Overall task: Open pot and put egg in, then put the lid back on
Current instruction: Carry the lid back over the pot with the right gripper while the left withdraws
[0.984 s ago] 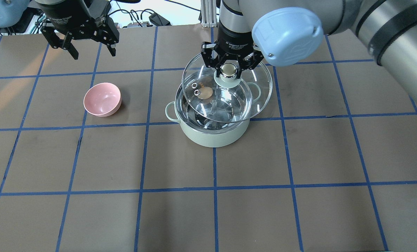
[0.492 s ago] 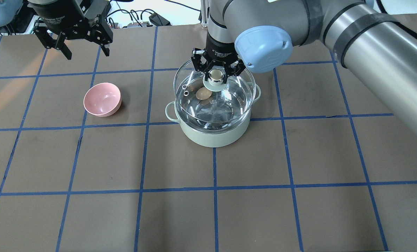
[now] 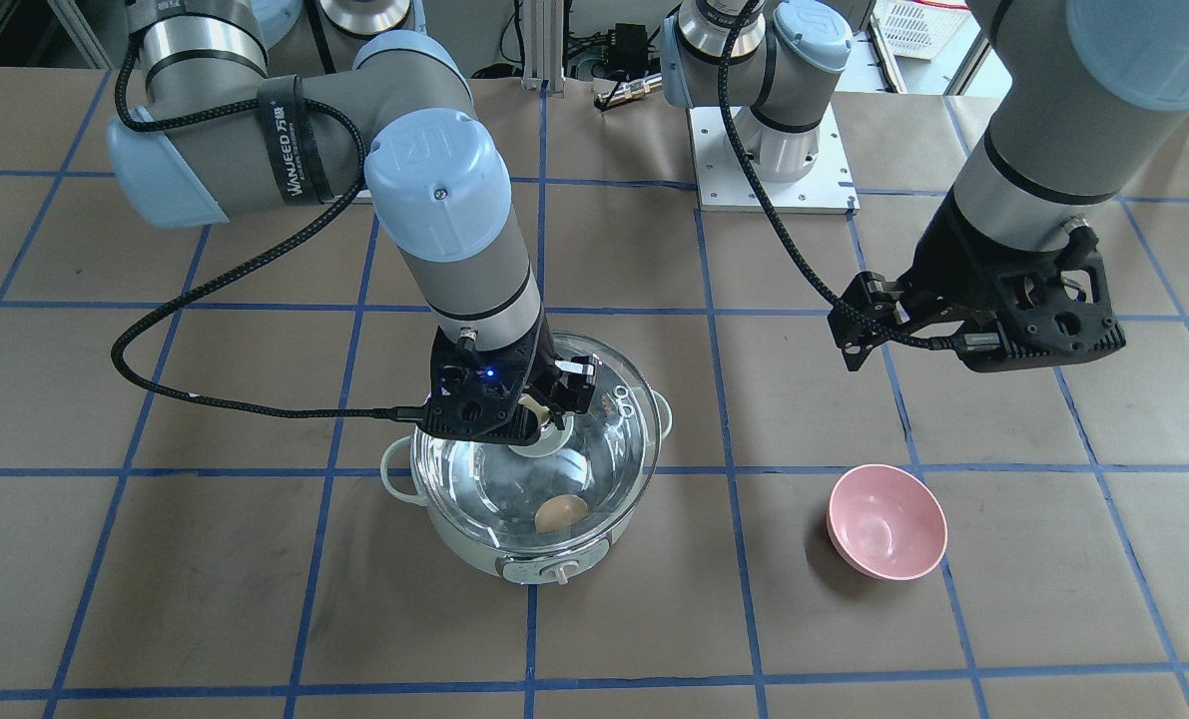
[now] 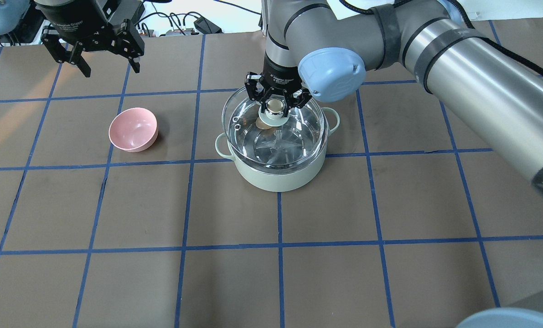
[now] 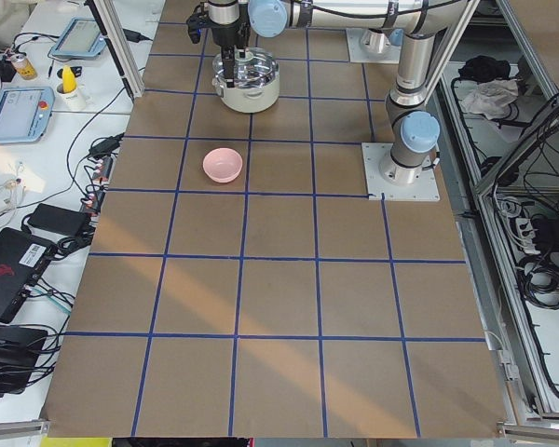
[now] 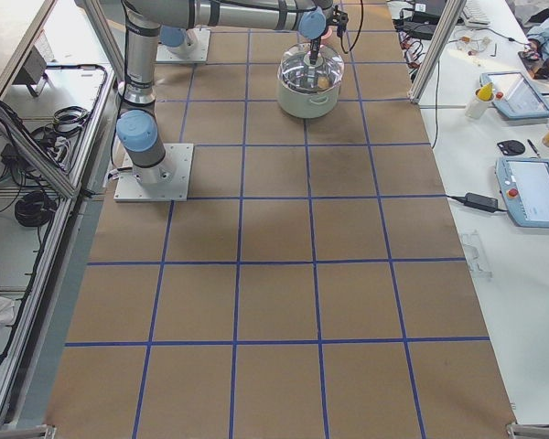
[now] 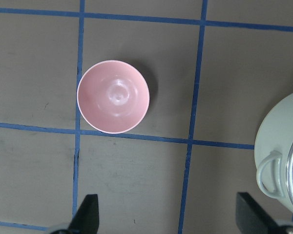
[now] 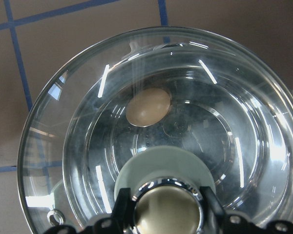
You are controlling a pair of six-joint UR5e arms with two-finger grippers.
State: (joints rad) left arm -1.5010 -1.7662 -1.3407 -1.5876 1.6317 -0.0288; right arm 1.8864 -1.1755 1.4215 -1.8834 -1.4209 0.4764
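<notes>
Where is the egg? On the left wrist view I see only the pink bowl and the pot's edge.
Observer: The egg lies inside the pot, visible through the glass.
Operator: Is the lid on?
Observer: The lid is over the pot's mouth; I cannot tell whether it is fully seated.
Operator: What holds it?
Observer: The right pincer is shut on the lid's knob.

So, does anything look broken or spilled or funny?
Nothing stands out. The egg lies whole inside the pot, the right gripper holds the lid level over the pot, and the pink bowl stands upright. No spill shows.
</notes>
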